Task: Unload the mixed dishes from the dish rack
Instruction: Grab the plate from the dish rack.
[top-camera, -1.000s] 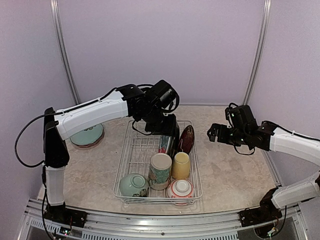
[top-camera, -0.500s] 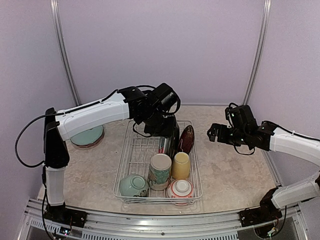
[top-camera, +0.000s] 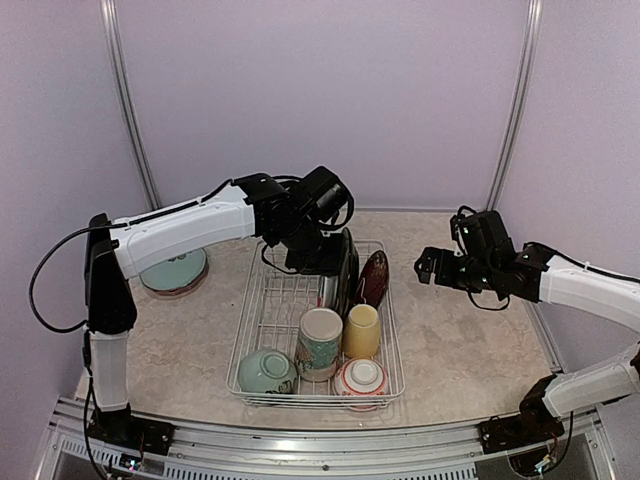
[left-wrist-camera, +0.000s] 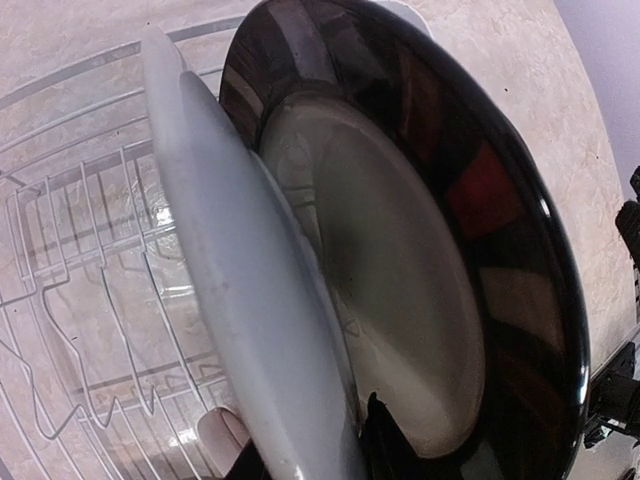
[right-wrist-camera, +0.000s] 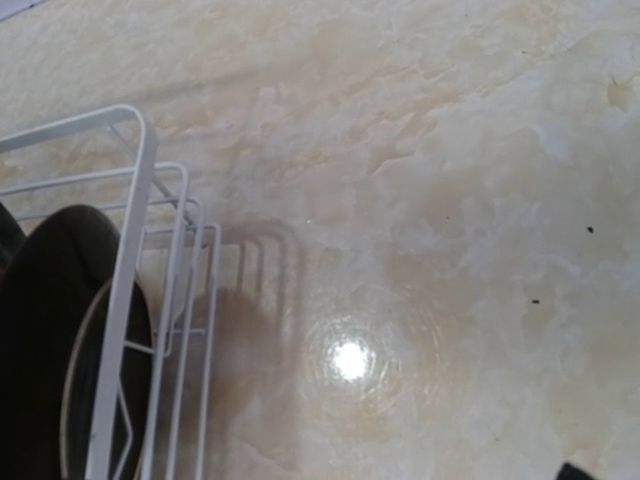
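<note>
The white wire dish rack (top-camera: 262, 300) holds a tall patterned mug (top-camera: 320, 342), a yellow cup (top-camera: 362, 330), a pale-green bowl (top-camera: 267, 370), a red-and-white bowl (top-camera: 361, 378) and upright plates at its far end. My left gripper (top-camera: 322, 258) reaches down onto those plates. In the left wrist view it (left-wrist-camera: 300, 430) is shut on the rim of a pale grey plate (left-wrist-camera: 240, 300), one finger on each face. A dark-rimmed plate (left-wrist-camera: 480, 250) stands just right of it, and a dark red plate (top-camera: 375, 278) is the rightmost. My right gripper (top-camera: 428, 267) hovers open right of the rack, holding nothing.
A teal plate stacked on a pinkish one (top-camera: 175, 270) lies on the table left of the rack. The rack's corner wires (right-wrist-camera: 140, 200) fill the left of the right wrist view, with bare marble tabletop (right-wrist-camera: 420, 250) beside them. Purple walls and metal posts close the back.
The left gripper's fingers have closed in on the pale plate's rim and the wrist has shifted slightly left. The right arm has not moved.
</note>
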